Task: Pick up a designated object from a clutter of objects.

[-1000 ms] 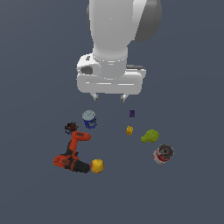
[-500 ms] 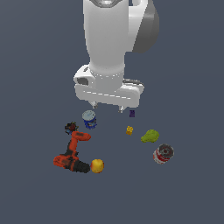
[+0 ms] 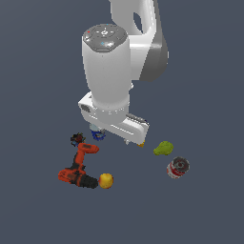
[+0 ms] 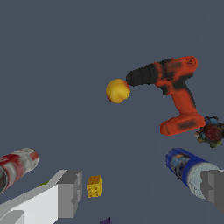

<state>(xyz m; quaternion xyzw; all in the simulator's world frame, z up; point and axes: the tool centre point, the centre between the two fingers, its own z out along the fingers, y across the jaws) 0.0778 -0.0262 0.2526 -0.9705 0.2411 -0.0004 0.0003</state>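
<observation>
The designated object, a round yellow-orange fruit (image 3: 106,180), lies by the chuck of the orange-red power drill (image 3: 78,164). In the wrist view the fruit (image 4: 117,90) touches or almost touches the drill's (image 4: 173,87) black nose. My gripper (image 3: 110,136) hangs above the clutter, over the blue-white can (image 3: 97,135), well apart from the fruit. It is open and empty; its grey fingers (image 4: 70,192) frame the wrist view, with the gripper's middle (image 4: 142,190) between them. The blue-white can (image 4: 188,166) lies beside one finger.
A green pear (image 3: 163,148) and a red-white can (image 3: 177,167) lie at the exterior view's right. A tiny yellow block (image 4: 94,186) and a purple block (image 4: 107,221) lie under the hand. A small dark multicoloured object (image 3: 76,138) sits by the drill's base.
The arm has come down toward the clutter and turned, but the hand is still high over the blue-white can. The objects have not moved.
</observation>
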